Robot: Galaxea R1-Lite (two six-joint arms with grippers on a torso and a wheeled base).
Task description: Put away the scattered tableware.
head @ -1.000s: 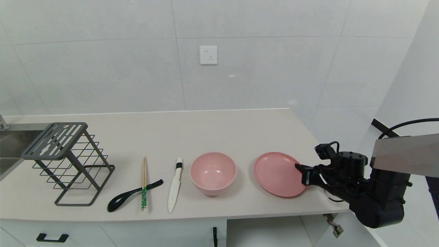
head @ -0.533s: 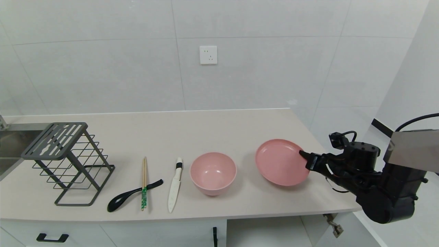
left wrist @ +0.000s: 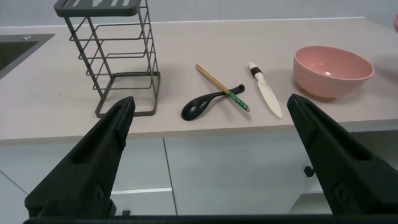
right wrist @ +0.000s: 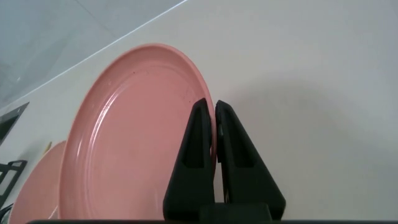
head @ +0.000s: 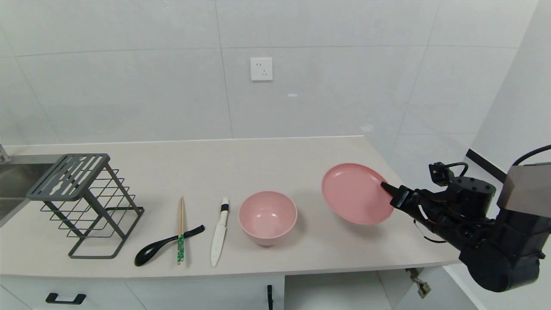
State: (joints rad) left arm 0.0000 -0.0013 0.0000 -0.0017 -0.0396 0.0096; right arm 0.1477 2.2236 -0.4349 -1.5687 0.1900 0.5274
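Observation:
My right gripper [head: 386, 188] is shut on the right rim of the pink plate [head: 354, 193], holding it tilted above the right part of the counter. In the right wrist view the black fingers [right wrist: 200, 134] pinch the plate [right wrist: 130, 137] edge. A pink bowl [head: 267, 217] sits left of the plate, then a white knife [head: 220, 230], wooden chopsticks [head: 181, 230] and a black spoon [head: 163, 244]. A dark wire rack [head: 84, 198] stands at the far left. My left gripper [left wrist: 208, 162] hangs open higher than the counter's front edge, facing the rack [left wrist: 115, 50], spoon [left wrist: 208, 104] and bowl [left wrist: 333, 70].
A sink [head: 10, 183] lies at the counter's far left end. The counter [head: 241, 165] ends just right of the plate. A wall outlet [head: 261, 69] is on the tiled wall. Drawer fronts with black handles [head: 65, 298] run under the counter.
My right gripper has lifted the pink plate off the counter and carried it up, tilting it. The other tableware has not moved.

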